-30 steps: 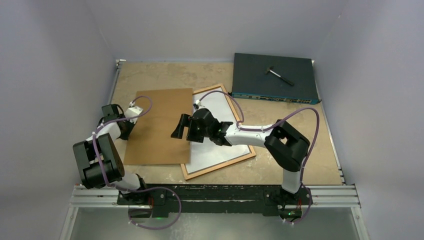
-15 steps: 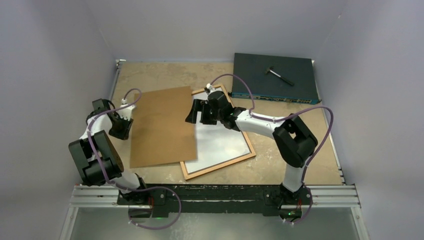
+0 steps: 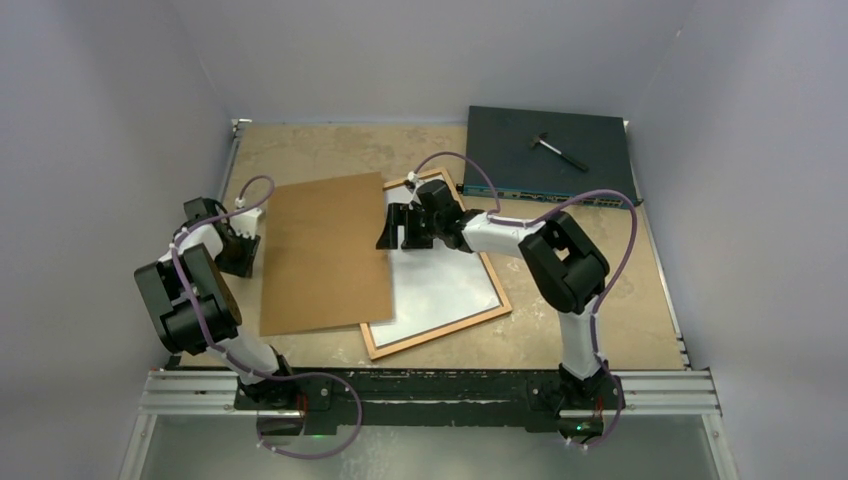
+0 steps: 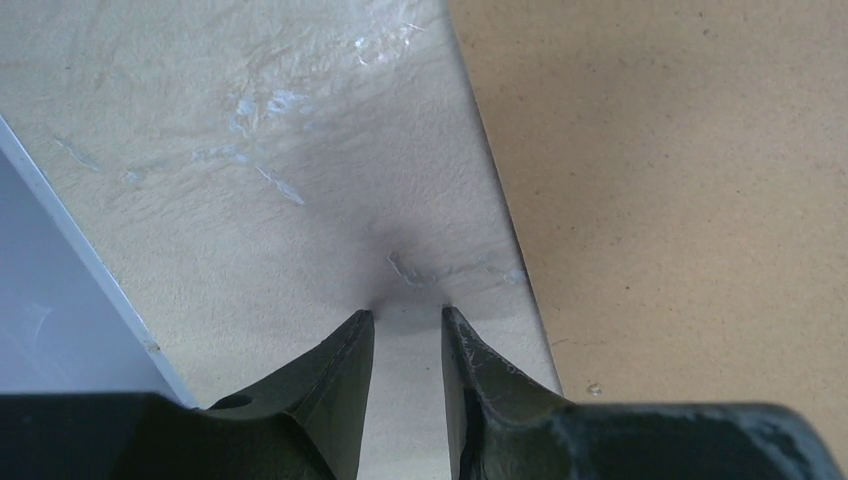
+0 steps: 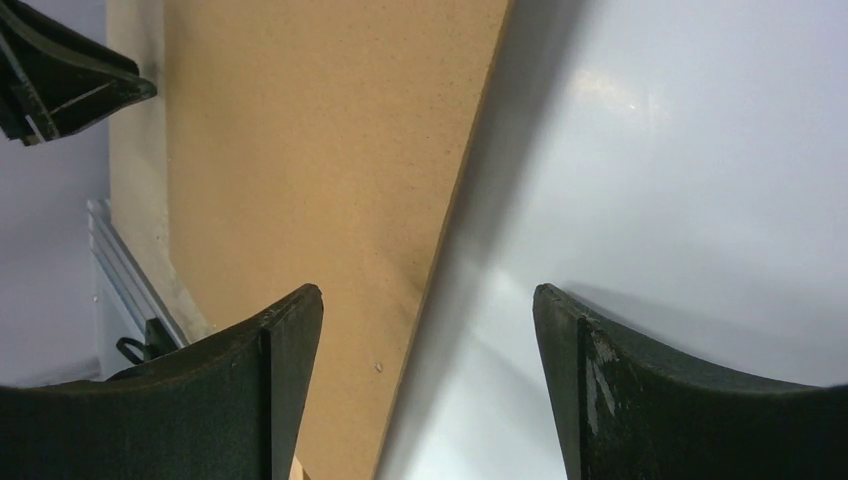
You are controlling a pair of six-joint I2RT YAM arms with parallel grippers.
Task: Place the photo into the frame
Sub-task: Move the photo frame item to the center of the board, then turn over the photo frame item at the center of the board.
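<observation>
The frame [image 3: 440, 331] lies flat at mid-table, thin and orange-brown. In it rests the photo [image 3: 445, 285], white back up. A plain brown backing board [image 3: 325, 250] covers the frame's left side. My right gripper [image 3: 400, 228] hovers open over the board's right edge, one finger above the board [image 5: 320, 150], the other above the photo [image 5: 680, 180], with nothing between them [image 5: 425, 290]. My left gripper [image 3: 243, 240] sits just left of the board. Its jaws [image 4: 405, 311] stand a little apart over bare table, the board's edge [image 4: 680, 200] to their right.
A dark flat electronics box [image 3: 550, 155] sits at the back right with a small black-and-silver tool [image 3: 558, 150] on top. Grey walls close in the speckled tan table [image 3: 560, 340] on three sides. A metal rail [image 3: 430, 392] runs along the near edge.
The board has shifted right and turned over the frame's left side. My right gripper moved to the middle of the board's right edge. My left gripper opened slightly and now stands apart from the board.
</observation>
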